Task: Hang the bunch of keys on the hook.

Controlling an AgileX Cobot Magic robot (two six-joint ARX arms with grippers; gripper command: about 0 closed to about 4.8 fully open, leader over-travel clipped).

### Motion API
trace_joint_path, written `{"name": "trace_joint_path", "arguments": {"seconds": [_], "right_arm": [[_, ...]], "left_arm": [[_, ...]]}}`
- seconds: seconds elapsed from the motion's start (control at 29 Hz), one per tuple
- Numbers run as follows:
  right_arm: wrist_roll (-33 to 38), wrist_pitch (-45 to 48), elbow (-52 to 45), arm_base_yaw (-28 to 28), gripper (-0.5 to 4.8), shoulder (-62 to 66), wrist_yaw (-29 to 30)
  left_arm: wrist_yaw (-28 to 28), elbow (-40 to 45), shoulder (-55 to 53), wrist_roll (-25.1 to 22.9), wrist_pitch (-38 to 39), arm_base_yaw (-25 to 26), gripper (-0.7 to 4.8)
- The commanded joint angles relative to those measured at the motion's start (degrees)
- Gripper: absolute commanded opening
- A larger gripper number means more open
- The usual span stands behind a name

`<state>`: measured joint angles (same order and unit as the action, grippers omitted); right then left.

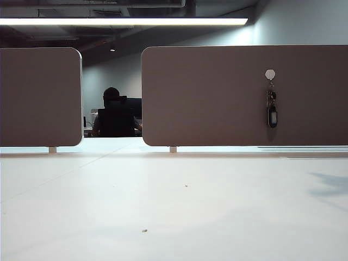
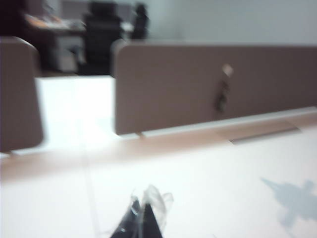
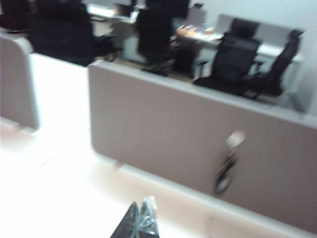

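Bunch of keys (image 1: pixel 272 110) hangs from hook (image 1: pixel 270 75); left gripper (image 2: pixel 143 213) and right gripper (image 3: pixel 140 218) closed.

Both hands (image 2: pixel 143 210) (image 3: pixel 141 218) closed, empty.

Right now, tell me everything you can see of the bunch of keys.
The bunch of keys hangs from the hook, a small pale hexagonal pad on the brown panel. A dark cluster of small keys, apparently metal, sits at the top; below it dangles a black oval fob with a lighter centre. It hangs straight down against the panel, clear of the white table. Neither tool touches it: both wrist views show their tools shut, away from the panel. The wrist views blur finer detail.
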<state>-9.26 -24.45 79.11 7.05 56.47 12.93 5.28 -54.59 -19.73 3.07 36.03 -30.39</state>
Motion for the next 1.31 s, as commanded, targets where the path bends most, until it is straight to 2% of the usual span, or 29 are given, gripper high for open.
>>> {"name": "trace_joint_path", "arguments": {"seconds": [0.03,0.17,0.24,0.31,0.38,0.59,0.69,0.76,0.96,1.17,1.31], "right_arm": [[6.6,1.1,-9.6,0.7,-0.05,-7.4,1.4],[7.7,2.6,-20.6,2.3,-0.05,-17.5,0.5],[7.7,3.5,-26.3,2.9,-0.05,-22.2,0.2],[7.7,5.9,-34.5,2.9,-0.05,-28.8,0.3],[7.7,8.6,-42.4,2.8,-0.05,-35.5,0.3],[7.8,10.2,-53.0,2.9,-0.05,-42.4,0.4],[8.0,10.6,-56.7,2.9,-0.05,-43.4,3.1],[8.0,10.9,-60.0,2.9,-0.05,-43.6,5.7],[10.9,15.5,-67.2,2.9,-0.05,-43.7,6.5],[12.1,17.5,-71.7,2.8,-0.05,-43.7,6.5],[12.2,20.0,-75.1,2.8,-0.05,-43.7,6.5]], "left_arm": [[-5.4,5.7,0.0,0.6,-3.2,-0.1,-0.05],[-8.1,13.1,0.1,1.9,-9.9,-0.1,-0.05],[-8.1,17.2,0.1,2.1,-16.0,-0.1,-0.05],[-8.1,24.0,0.1,2.2,-26.3,-0.1,-0.06],[-8.1,29.0,0.0,5.1,-31.7,-0.1,-0.05],[-7.8,37.3,0.1,6.8,-36.0,-0.1,-0.05],[-6.1,40.7,0.1,6.9,-36.2,-0.1,-0.05],[-6.1,43.1,0.1,8.5,-36.8,-0.1,-0.06],[-4.9,50.3,0.2,11.6,-46.1,0.0,-0.05],[-6.6,54.2,0.3,12.4,-46.4,-0.1,-0.05],[-6.8,54.2,0.2,12.3,-42.5,-0.1,-0.05]]}}
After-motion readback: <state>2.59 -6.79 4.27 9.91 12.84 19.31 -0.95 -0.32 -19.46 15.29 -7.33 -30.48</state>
